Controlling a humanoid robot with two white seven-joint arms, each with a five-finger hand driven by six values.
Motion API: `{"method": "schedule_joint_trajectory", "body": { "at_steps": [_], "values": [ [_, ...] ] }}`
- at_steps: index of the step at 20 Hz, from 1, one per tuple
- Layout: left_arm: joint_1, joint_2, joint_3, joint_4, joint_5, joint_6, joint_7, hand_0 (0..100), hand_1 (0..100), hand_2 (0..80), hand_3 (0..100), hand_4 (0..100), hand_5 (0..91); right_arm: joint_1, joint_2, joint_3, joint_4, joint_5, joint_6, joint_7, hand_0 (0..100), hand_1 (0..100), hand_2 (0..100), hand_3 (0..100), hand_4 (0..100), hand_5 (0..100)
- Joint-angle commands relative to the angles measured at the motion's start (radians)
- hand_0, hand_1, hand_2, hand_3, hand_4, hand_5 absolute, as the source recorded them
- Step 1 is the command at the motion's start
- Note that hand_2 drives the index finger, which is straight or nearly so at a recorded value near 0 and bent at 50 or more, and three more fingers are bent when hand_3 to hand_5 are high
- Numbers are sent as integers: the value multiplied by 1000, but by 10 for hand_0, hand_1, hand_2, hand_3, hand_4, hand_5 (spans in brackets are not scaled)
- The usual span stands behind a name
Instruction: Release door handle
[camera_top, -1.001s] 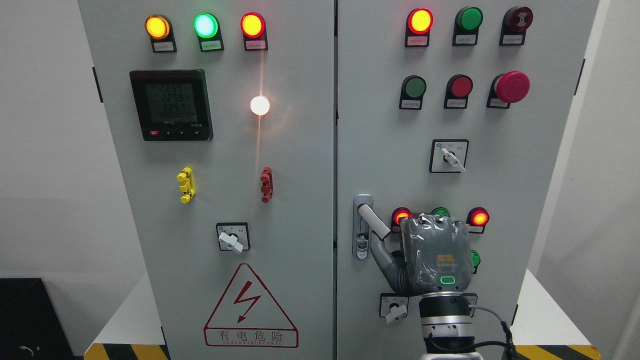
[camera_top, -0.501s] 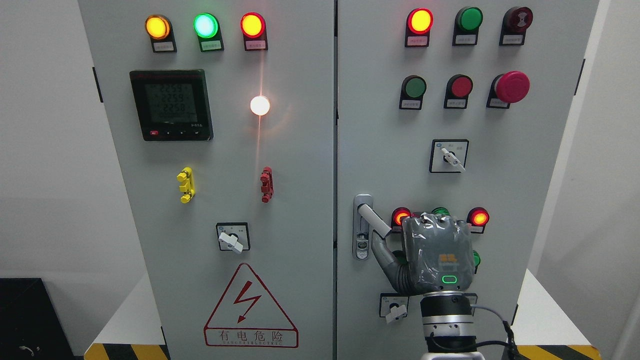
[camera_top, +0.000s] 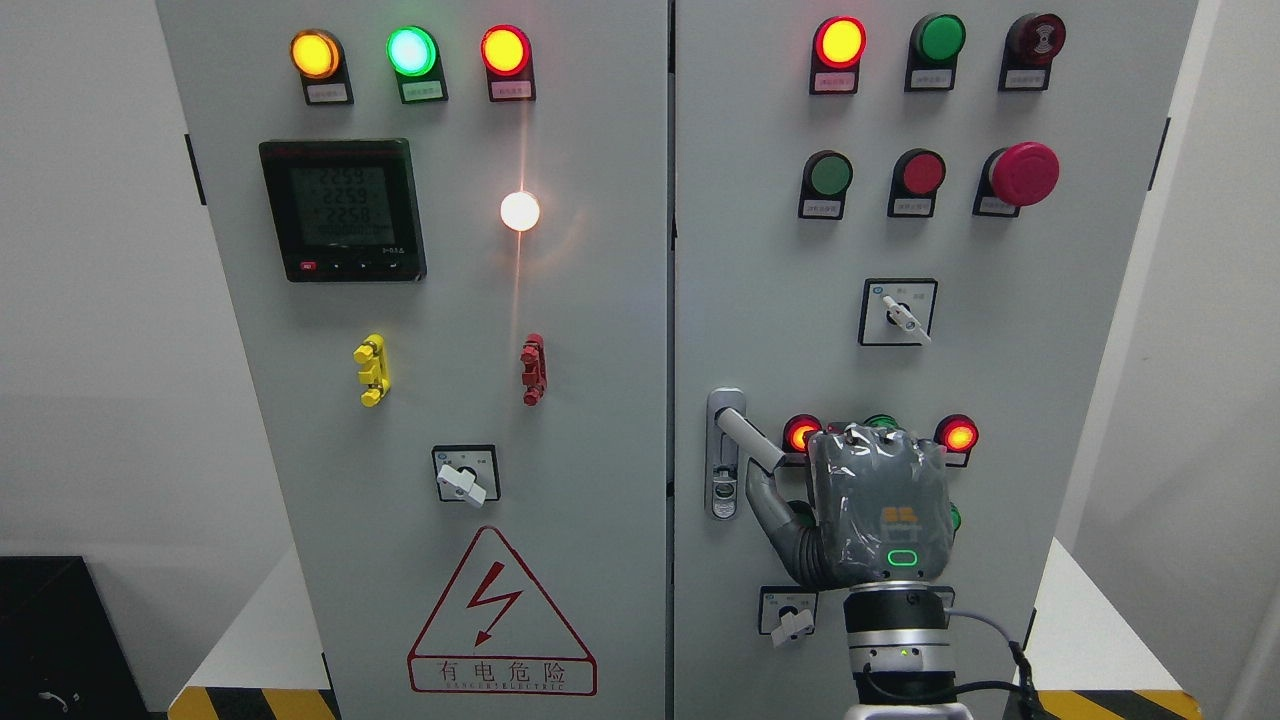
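The silver door handle (camera_top: 748, 439) sits on the right cabinet door (camera_top: 760, 250), beside the seam, swung out so that it slants down to the right from its lock plate (camera_top: 724, 480). My right hand (camera_top: 800, 480), wrapped in grey, comes up from the bottom edge with its back to the camera, just right of the handle. The thumb (camera_top: 768, 503) stretches up-left and ends just under the handle's tip. Nothing is wrapped around the handle, whose whole length shows. The hand's back hides its other fingers. My left arm is out of sight.
Lit red lamps (camera_top: 958, 436) and green buttons sit on the door right behind my hand. A rotary switch (camera_top: 790, 615) lies just left of my wrist, another (camera_top: 900, 315) higher up. The left door (camera_top: 450, 300) carries a meter, lamps and a warning triangle (camera_top: 500, 620).
My right hand has drifted slightly right, so the thumb has slid a little away from the lock plate. The handle has swung out slightly further.
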Motion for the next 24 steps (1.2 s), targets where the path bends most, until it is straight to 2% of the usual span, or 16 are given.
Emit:
{"method": "schedule_joint_trajectory", "body": {
  "at_steps": [1, 24],
  "values": [
    [20, 0, 0, 0, 0, 0, 0, 120, 556, 0, 0, 0, 0, 0, 0, -2, -6, -1, 0, 1, 505, 326, 990, 1000, 1000, 1000],
    [20, 0, 0, 0, 0, 0, 0, 120, 556, 0, 0, 0, 0, -3, 0, -11, -12, -4, 0, 1, 507, 319, 988, 1000, 1000, 1000]
  ]
}}
